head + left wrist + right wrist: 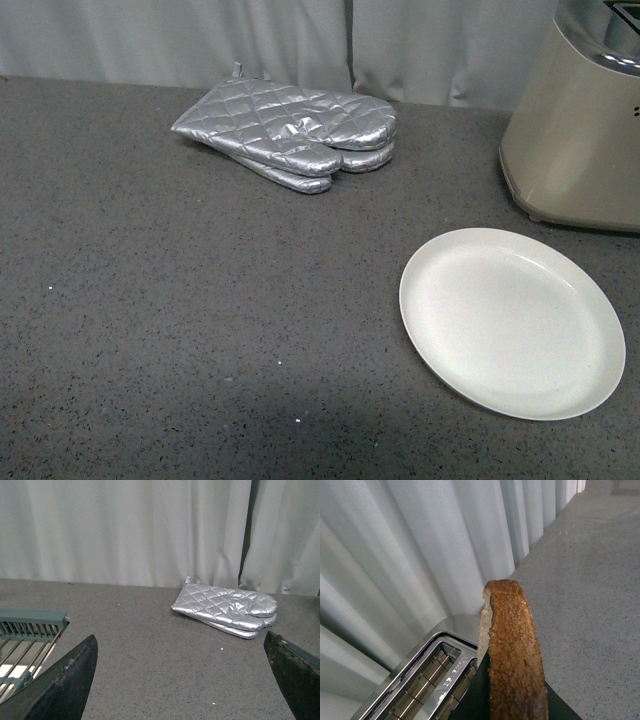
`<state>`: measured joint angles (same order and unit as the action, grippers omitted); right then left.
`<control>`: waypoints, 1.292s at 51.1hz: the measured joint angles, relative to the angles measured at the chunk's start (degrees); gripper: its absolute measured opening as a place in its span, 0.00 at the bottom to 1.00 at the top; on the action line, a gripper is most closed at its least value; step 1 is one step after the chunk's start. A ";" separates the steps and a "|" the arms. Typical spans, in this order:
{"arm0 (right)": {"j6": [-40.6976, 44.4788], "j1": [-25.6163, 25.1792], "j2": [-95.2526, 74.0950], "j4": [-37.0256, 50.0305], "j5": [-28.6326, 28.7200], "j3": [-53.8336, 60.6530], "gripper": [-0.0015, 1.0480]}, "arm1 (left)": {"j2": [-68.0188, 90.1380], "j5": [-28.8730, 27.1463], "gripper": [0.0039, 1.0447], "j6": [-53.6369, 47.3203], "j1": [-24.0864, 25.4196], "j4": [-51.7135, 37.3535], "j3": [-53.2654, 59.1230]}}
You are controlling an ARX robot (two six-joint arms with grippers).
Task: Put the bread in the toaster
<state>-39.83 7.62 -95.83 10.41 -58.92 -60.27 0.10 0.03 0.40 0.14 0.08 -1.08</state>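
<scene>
In the right wrist view my right gripper (512, 705) is shut on the bread (512, 650), a brown-crusted slice held on edge between the dark fingers (472, 700). The slice hangs just above and beside the toaster's chrome top (427, 672), whose slots show open below it. In the front view the beige toaster (575, 140) stands at the far right edge; neither arm shows there. In the left wrist view my left gripper (182, 677) is open and empty above the grey counter, its fingers (70, 685) wide apart.
A round white plate (512, 320) lies empty in front of the toaster. Quilted silver oven mitts (290, 130) lie at the back centre, also in the left wrist view (225, 610). A green wire rack (25, 630) sits beside my left gripper. Grey curtains hang behind the counter.
</scene>
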 joint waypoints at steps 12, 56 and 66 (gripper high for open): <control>-2.64 0.00 -3.30 -0.37 -1.79 -3.78 0.03 | 0.00 0.00 0.94 0.00 0.00 0.00 0.00; -13.33 0.87 -11.43 -11.89 -9.09 -13.33 0.03 | 0.00 0.00 0.94 0.00 0.00 0.00 0.02; -13.68 1.57 -13.07 -12.90 -9.55 -15.47 0.03 | 0.00 0.00 0.94 0.00 0.00 0.00 0.00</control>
<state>-53.52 9.19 -108.90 -2.48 -68.47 -75.75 0.10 0.03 0.40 0.14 0.08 -1.08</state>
